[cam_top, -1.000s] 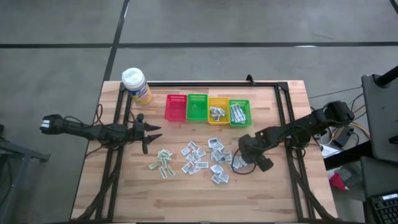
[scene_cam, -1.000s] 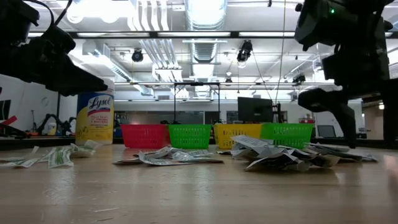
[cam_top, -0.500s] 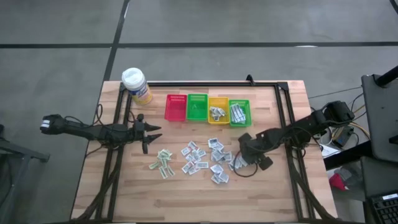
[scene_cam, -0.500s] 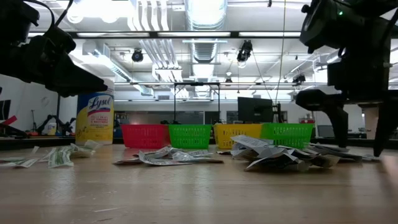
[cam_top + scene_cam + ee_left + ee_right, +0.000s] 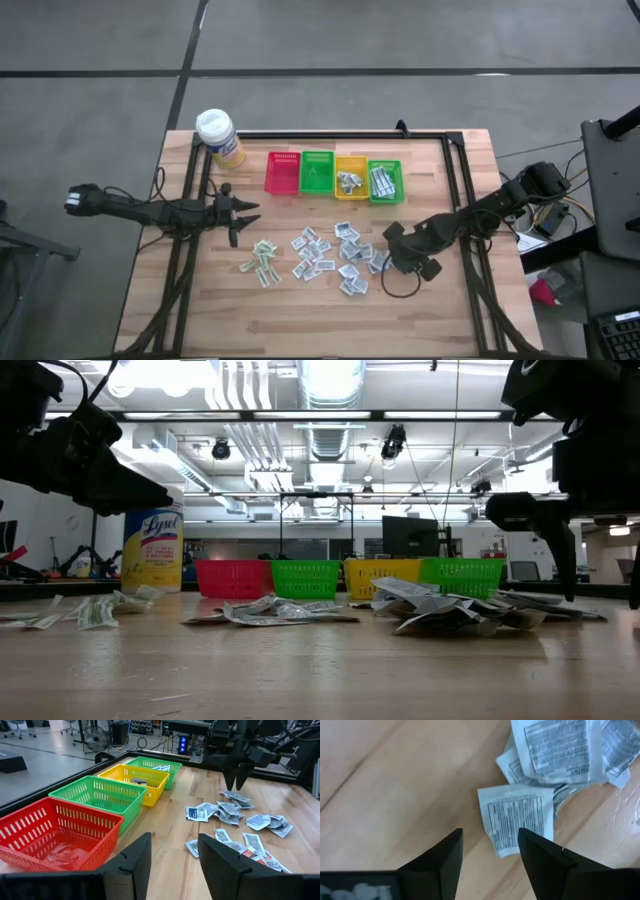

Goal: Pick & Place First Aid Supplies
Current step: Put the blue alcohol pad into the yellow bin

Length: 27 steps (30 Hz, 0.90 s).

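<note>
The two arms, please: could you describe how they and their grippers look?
Both arms are dark, slim and jointed. The left arm has a white patch near its outer end; the right arm carries a thin cable. Each gripper, left gripper and right gripper, has two flat black wedge-shaped fingers.

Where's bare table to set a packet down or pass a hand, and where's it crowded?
Free: the near strip of the table below the packets, and the bare wood beside the left gripper. Crowded: the packet scatter between both grippers, densest by the right gripper, open just above it, and the basket row behind.

Packets (image 5: 325, 252) before four baskets (image 5: 334, 176)
</note>
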### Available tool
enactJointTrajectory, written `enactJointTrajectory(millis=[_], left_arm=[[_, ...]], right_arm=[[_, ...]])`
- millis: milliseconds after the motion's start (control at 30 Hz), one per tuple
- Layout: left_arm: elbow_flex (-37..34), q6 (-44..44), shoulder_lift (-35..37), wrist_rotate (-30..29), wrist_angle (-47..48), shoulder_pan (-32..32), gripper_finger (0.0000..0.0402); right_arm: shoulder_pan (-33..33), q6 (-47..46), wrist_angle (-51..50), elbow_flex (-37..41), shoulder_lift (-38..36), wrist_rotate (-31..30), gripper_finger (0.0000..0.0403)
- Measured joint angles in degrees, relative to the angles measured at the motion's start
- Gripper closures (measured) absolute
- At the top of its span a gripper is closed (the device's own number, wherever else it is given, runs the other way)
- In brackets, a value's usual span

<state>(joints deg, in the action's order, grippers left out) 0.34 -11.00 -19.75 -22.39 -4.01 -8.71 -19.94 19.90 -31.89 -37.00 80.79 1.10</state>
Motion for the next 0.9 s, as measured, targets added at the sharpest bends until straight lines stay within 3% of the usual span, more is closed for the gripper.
enactJointTrajectory(millis=[500,900], left_arm=[[0.0,-2.19,-0.06,0.02,0.02,0.0,0.0243],[0.0,-2.47,-0.27,0.02,0.09,0.0,0.0243]], right_arm=[[-0.13,2.34,4.24,-0.69,8.46,-2.25,0.0221],[-0.22,-5.66,6.24,-0.47,8.41,-5.26,0.03]])
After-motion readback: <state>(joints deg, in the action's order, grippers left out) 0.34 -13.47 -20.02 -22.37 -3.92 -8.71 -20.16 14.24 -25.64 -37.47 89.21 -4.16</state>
